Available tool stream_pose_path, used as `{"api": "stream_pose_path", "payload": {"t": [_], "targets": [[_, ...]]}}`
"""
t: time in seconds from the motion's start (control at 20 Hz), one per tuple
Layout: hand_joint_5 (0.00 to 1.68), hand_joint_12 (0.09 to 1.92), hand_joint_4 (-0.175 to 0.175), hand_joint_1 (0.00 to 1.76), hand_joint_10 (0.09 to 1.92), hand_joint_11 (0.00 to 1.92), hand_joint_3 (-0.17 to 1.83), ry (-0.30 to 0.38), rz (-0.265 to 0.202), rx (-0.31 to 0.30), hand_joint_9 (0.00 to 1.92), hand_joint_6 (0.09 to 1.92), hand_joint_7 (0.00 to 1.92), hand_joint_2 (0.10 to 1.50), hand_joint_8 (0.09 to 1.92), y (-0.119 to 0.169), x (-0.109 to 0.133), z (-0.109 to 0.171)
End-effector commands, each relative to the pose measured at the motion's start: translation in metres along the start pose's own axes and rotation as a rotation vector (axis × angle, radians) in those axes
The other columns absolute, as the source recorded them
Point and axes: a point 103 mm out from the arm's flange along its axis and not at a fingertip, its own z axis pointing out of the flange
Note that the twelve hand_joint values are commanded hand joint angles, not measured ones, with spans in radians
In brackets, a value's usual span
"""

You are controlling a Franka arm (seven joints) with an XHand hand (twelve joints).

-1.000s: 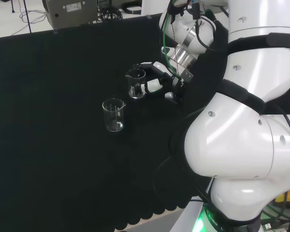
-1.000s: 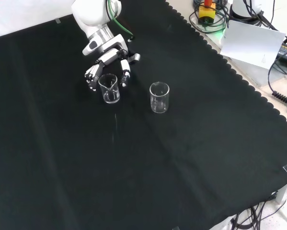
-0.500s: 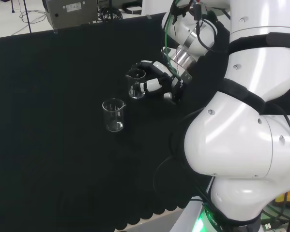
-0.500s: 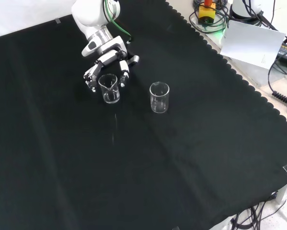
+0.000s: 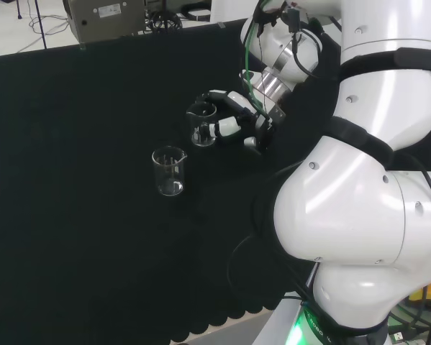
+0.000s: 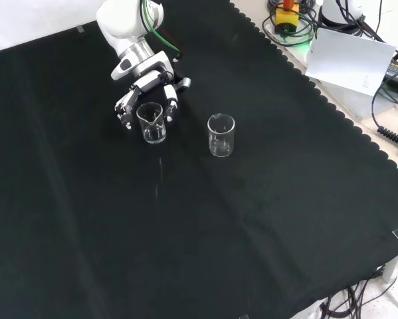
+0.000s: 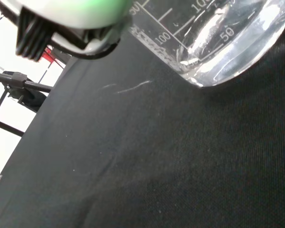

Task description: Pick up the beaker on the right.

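Around the beaker [image 6: 151, 122] curls the robot hand [image 6: 144, 85] (upright glass).

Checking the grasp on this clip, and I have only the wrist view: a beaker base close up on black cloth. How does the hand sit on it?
Observer: In the front view the hand curls round that beaker, with fingers on both sides of it.
Operator: Is it the only beaker out there?
Observer: No, a second beaker stands apart to its right in the front view, untouched.
Operator: Are they upright?
Observer: In the head view both stand upright on the cloth.
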Motion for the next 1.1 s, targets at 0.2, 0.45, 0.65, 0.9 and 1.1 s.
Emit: {"api": "stream_pose_path", "payload": {"t": [0.2,0.45,0.65,0.9,1.1], "targets": [[0.37,1.38,-0.062,0.99,0.65,0.15,0.62,0.009,-0.013,0.008,0.59,0.72,0.43,0.51,0.78,0.004,0.002,0.004],[0.37,1.38,-0.062,0.99,0.65,0.16,0.62,0.020,-0.025,-0.015,0.59,0.72,0.44,0.52,0.78,0.006,0.000,0.000],[0.42,1.38,-0.061,0.98,0.65,0.18,0.62,0.022,-0.023,-0.025,0.61,0.75,0.46,0.53,0.78,0.007,-0.004,-0.002],[0.46,1.37,-0.059,0.98,0.64,0.19,0.61,0.027,-0.044,-0.037,0.63,0.79,0.47,0.54,0.78,0.010,-0.005,-0.006],[0.64,1.34,-0.052,1.00,0.63,0.29,0.62,0.025,-0.059,-0.022,0.71,0.87,0.56,0.57,0.77,0.015,-0.001,-0.006]]}}
